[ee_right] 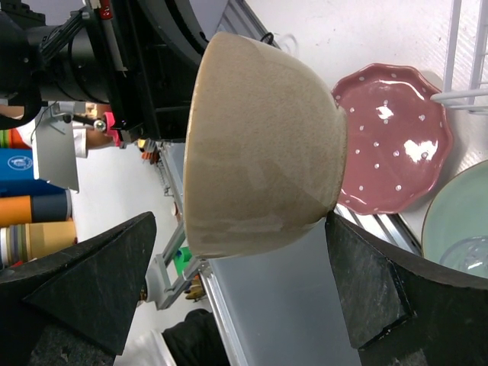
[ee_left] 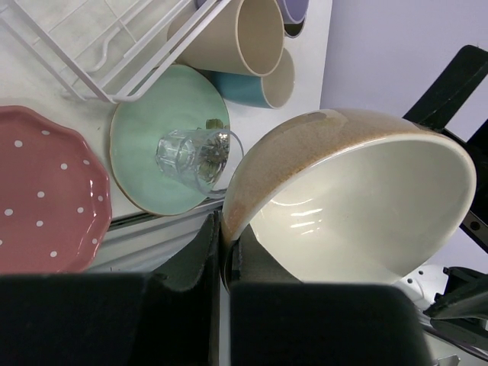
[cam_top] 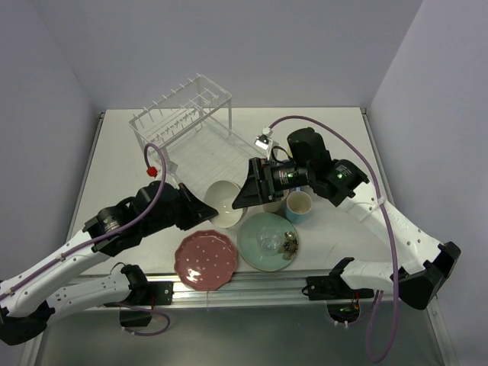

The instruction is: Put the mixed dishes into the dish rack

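Observation:
My left gripper (cam_top: 204,210) is shut on the rim of the cream bowl (cam_top: 224,201), held tilted above the table in front of the dish rack (cam_top: 187,114). In the left wrist view the jaws (ee_left: 225,238) pinch the bowl's wall (ee_left: 358,206). My right gripper (cam_top: 245,195) is open, its fingers on either side of the bowl (ee_right: 263,145); the right finger (ee_right: 366,282) is at the bowl's base and the left finger stands apart. The pink-red dotted plate (cam_top: 206,259), the mint-green plate (cam_top: 255,232) and the small glass (cam_top: 271,242) on it lie at the front. The yellow cup is out of view.
A light-blue cup (cam_top: 299,206) stands right of my right gripper. The left wrist view shows a beige cup (ee_left: 244,34), the light-blue cup (ee_left: 263,84) and a lavender cup (ee_left: 293,9) beside the rack's wires (ee_left: 114,69). The table's metal front rail (cam_top: 252,286) runs below the plates.

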Robot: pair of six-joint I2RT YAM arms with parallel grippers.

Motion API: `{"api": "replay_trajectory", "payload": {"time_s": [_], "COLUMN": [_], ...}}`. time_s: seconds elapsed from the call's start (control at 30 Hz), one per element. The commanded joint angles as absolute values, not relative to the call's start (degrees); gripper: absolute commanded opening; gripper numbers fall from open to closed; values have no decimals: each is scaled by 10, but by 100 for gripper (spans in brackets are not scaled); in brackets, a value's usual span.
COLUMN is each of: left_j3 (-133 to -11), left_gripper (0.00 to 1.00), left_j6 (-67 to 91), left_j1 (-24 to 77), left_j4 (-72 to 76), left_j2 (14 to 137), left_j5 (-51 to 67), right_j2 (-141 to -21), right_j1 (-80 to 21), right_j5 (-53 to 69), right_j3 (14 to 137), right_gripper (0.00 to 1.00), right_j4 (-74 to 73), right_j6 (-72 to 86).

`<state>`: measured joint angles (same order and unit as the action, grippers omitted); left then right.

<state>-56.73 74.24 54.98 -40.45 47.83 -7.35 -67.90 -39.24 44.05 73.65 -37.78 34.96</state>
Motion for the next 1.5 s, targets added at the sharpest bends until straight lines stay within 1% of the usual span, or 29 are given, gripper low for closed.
{"api": "replay_trajectory", "payload": {"time_s": [0.0,0.3,0.5,0.7,0.8,0.87,0.9,0.93,0.97,1.03,1.07,1.13,1.17,1.2,1.37,1.47], "left_j3": [-608,-604,-609,-610,-606,-603,-601,-599,-598,-594,-591,-589,-587,-586,-574,-571], "left_gripper": [0,0,0,0,0,0,0,0,0,0,0,0,0,0,0,0], "left_j6": [740,744,750,746,746,746,746,747,747,748,749,748,749,748,752,754], "left_j1": [553,553,553,553,553,553,553,553,553,553,553,553,553,553,553,553], "left_j4": [-324,-320,-315,-314,-311,-315,-315,-316,-316,-316,-316,-319,-320,-322,-316,-316], "left_j2": [468,461,461,463,459,457,455,454,450,447,443,440,438,436,423,418], "left_j5": [-63,-62,-60,-55,-53,-54,-54,-54,-54,-55,-56,-57,-57,-58,-55,-53], "right_j2": [-680,-688,-688,-684,-673,-668,-662,-658,-651,-643,-634,-627,-622,-621,-599,-603], "right_j1": [-398,-400,-408,-417,-417,-417,-417,-417,-417,-417,-417,-417,-417,-417,-417,-417], "right_j5": [447,421,374,372,391,402,406,412,415,418,417,415,419,424,452,459], "right_j3": [722,723,725,721,708,694,689,683,679,671,668,662,660,658,619,613], "right_gripper": [100,100,100,100,99,96,90,87,81,78,79,84,90,93,96,96], "right_j4": [-332,-341,-341,-316,-284,-252,-243,-236,-222,-208,-199,-190,-181,-176,-100,-88], "right_j6": [355,351,343,360,380,393,402,405,409,416,416,418,419,424,456,470]}}
